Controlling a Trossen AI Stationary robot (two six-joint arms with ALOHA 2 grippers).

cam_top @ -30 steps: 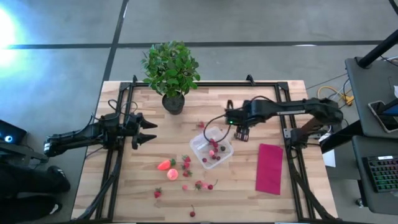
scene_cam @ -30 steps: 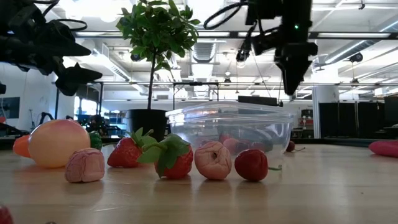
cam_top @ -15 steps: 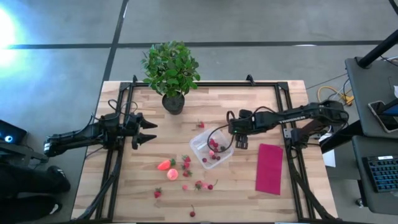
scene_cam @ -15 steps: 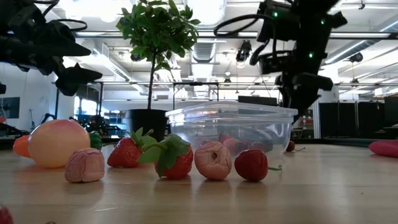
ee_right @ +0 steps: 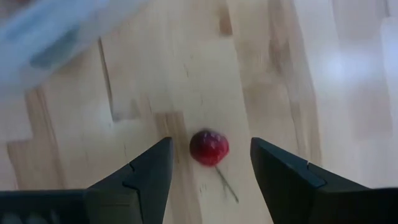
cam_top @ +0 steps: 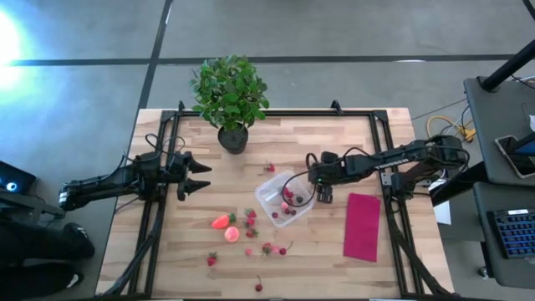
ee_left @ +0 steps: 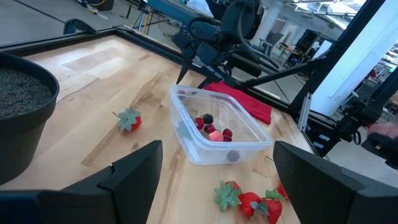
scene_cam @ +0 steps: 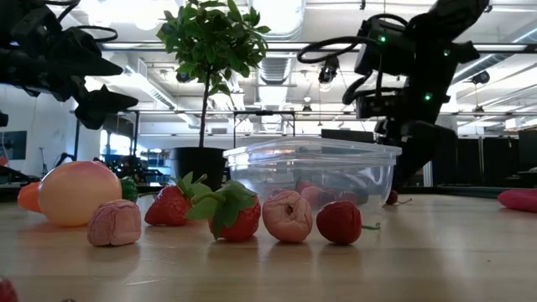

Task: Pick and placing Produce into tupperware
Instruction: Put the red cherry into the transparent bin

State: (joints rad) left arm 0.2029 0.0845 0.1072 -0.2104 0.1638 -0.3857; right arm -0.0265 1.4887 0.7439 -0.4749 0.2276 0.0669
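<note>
The clear tupperware (cam_top: 285, 200) sits mid-table with several red berries inside (ee_left: 211, 130). My right gripper (cam_top: 323, 196) hangs low just off its right side, open, with a red stemmed cherry (ee_right: 209, 149) on the wood between its fingers, untouched. More produce lies loose toward the near edge: an orange-red strawberry (cam_top: 221, 221), a round pink-orange fruit (cam_top: 232, 234) and small red berries (cam_top: 267, 248). One berry (cam_top: 270, 167) rests beyond the container. My left gripper (cam_top: 199, 176) waits open at the table's left.
A potted leafy plant (cam_top: 230, 96) stands at the far edge, left of centre. A flat magenta cloth (cam_top: 363, 226) lies right of my right gripper. A black frame rail (cam_top: 393, 209) runs along the table's sides. Bare wood shows between the container and the cloth.
My right gripper has moved toward the near edge and dropped lower, from beside the tupperware's far right corner to just above the table along its right side. The produce and the tupperware have stayed where they were.
</note>
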